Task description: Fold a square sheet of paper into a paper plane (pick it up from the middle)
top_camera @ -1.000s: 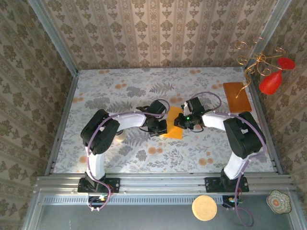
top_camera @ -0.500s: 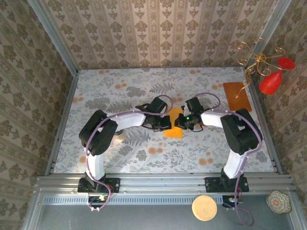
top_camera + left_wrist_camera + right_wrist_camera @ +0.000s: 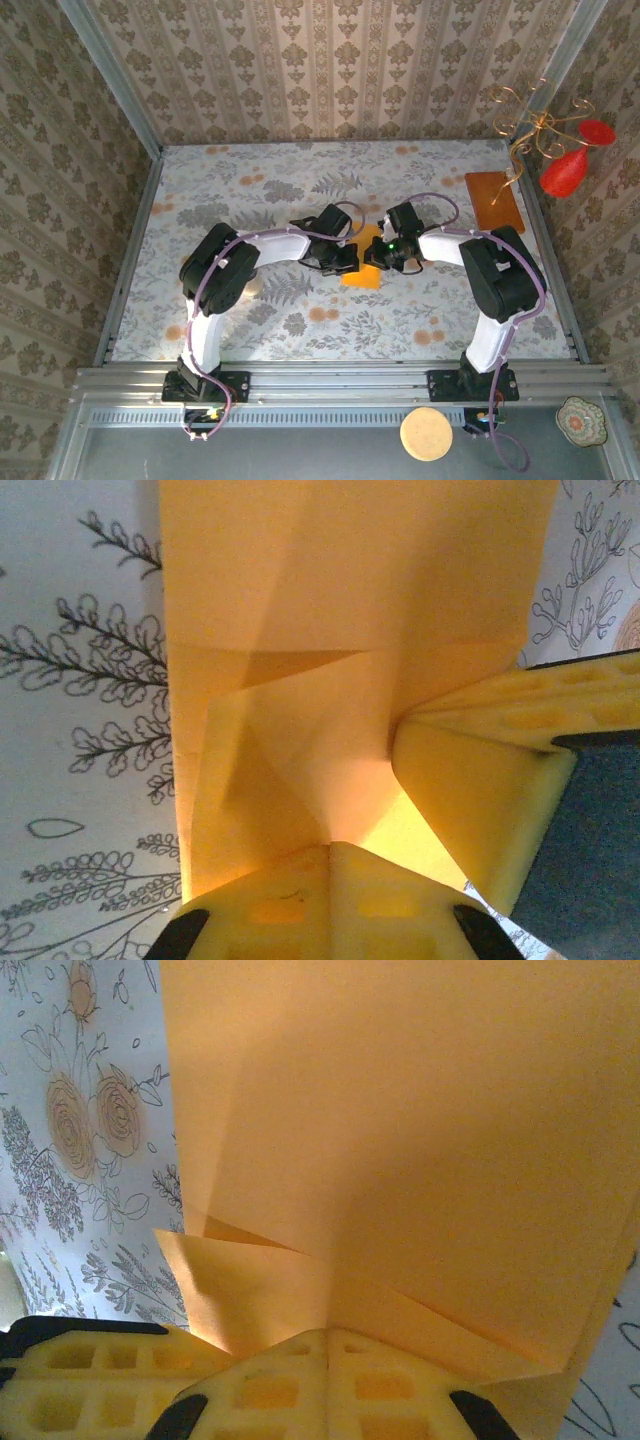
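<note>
Pinching square sheet of paper from opposite sides | left gripper fingers clamped on it | right gripper fingers clamped on it | creased sheet sits well left of brown board

paper between left pincer and right pincer | perhaps above table

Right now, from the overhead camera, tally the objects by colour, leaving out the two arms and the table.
Orange-yellow: 1, the sheet of paper
Brown-orange: 1, the board
Red: 1, the vase-like ornament
Gold: 1, the curly ornament
Tan: 1, the round disc
Patterned: 1, the small dish
Total: 6
</note>
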Robot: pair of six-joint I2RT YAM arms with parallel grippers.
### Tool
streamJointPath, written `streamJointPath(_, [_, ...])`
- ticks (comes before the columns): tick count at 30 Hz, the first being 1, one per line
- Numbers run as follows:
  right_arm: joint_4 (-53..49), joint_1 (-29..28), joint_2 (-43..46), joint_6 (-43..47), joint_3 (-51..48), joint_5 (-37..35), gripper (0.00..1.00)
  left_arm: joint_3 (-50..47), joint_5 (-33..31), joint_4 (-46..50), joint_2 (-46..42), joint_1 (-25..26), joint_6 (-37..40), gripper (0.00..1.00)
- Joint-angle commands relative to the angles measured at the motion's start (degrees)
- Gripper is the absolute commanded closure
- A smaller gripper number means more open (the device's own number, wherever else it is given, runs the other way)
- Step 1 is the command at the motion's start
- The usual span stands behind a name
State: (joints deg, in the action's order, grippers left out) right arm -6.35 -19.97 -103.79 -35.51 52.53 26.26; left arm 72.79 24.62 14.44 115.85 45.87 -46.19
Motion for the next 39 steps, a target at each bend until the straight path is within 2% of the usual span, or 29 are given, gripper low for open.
streamJointPath(1, [-5.31,0.18,-2.91,1.03,-0.16,-3.62,0.94,-1.80,0.46,1.30,0.25,-0.25,1.55,0.95])
streamJointPath(14, [-8.49,0.80,-4.66,2.41,0.13,-5.95,0.94,-12.64,1.85,7.15,-4.40,-0.16,7.12,0.96])
streamJointPath(21, [-8.77,0.84,-3.98,3.06,0.18,-5.44,0.94,-19.21,0.64,7.90,-8.41,-0.51,6.94,0.97])
streamJointPath(30, [-10.05,0.78,0.88,3.66,2.66,-1.08,0.92,-18.49,0.51,5.99,-18.22,-1.72,6.91,0.95])
streamJointPath(34, [-8.22,0.75,5.93,0.46,3.42,2.04,0.85,-15.72,-0.18,0.73,-20.81,-2.38,6.09,0.90])
streamJointPath(37, [-3.93,0.90,10.76,-5.21,0.04,-1.99,0.70,-14.41,-0.73,-4.39,-20.17,-2.65,4.65,0.84])
streamJointPath(39, [-1.27,1.05,13.13,-9.37,-3.08,-3.99,0.64,-13.54,-0.16,-7.52,-18.70,-2.73,3.55,0.80])
